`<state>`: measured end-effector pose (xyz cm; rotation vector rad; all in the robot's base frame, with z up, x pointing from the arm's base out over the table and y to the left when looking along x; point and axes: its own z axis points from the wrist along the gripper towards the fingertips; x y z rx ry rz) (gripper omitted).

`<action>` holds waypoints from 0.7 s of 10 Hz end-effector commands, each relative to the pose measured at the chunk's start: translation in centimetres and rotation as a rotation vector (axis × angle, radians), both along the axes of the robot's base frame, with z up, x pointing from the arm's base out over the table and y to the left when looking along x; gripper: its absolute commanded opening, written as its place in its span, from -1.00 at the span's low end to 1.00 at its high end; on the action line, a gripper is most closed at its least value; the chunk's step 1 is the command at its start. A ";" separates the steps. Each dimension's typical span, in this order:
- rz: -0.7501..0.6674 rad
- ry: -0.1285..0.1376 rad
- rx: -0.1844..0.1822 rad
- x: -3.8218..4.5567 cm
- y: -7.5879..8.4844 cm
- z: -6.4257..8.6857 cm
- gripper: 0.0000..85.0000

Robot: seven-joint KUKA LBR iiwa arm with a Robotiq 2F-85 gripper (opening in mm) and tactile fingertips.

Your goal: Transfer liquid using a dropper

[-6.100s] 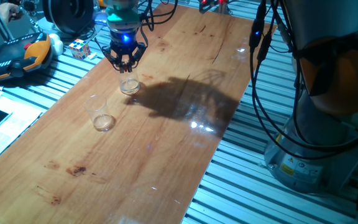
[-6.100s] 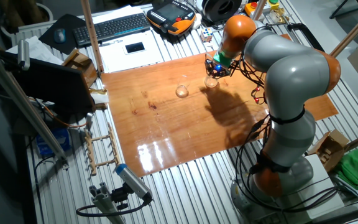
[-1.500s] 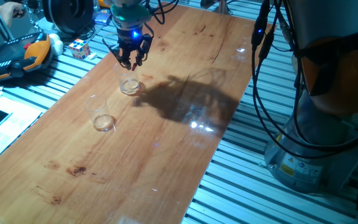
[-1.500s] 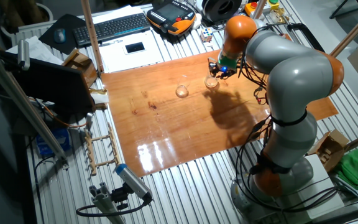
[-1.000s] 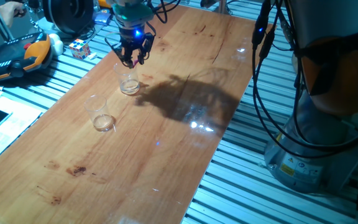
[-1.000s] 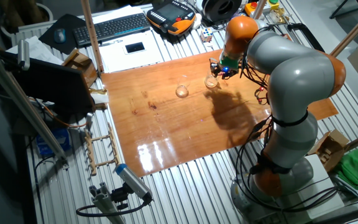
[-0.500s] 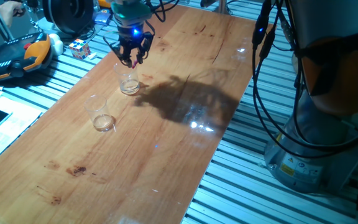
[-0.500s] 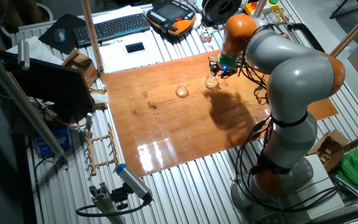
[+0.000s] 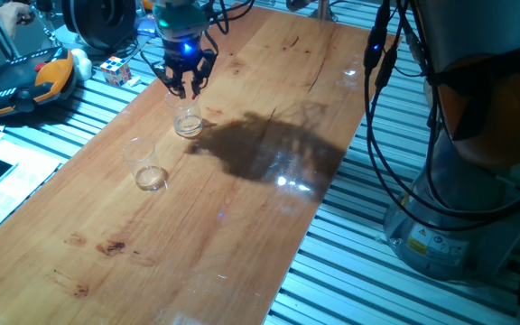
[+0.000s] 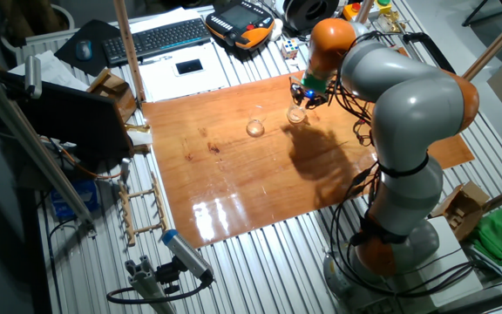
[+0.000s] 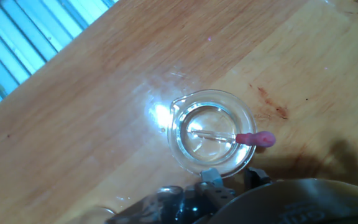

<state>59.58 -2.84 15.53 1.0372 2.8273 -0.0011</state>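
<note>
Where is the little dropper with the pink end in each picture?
One fixed view: too small to make out; it would be in the glass under the gripper, upper left of the wooden table.
The other fixed view: also too small to see; that same glass sits below the gripper.
Hand view: the dropper leans in the glass, pink bulb poking past the right rim.
Shared landmark: the glass under the gripper.
</note>
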 end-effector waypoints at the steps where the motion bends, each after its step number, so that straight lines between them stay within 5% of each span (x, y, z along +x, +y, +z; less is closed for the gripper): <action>1: -0.028 -0.001 0.005 0.09 0.0 0.0 -0.32; 6: -0.385 -0.026 0.054 0.93 -0.1 0.3 -0.35; 7: -0.514 -0.030 0.087 1.09 -0.4 0.5 -0.36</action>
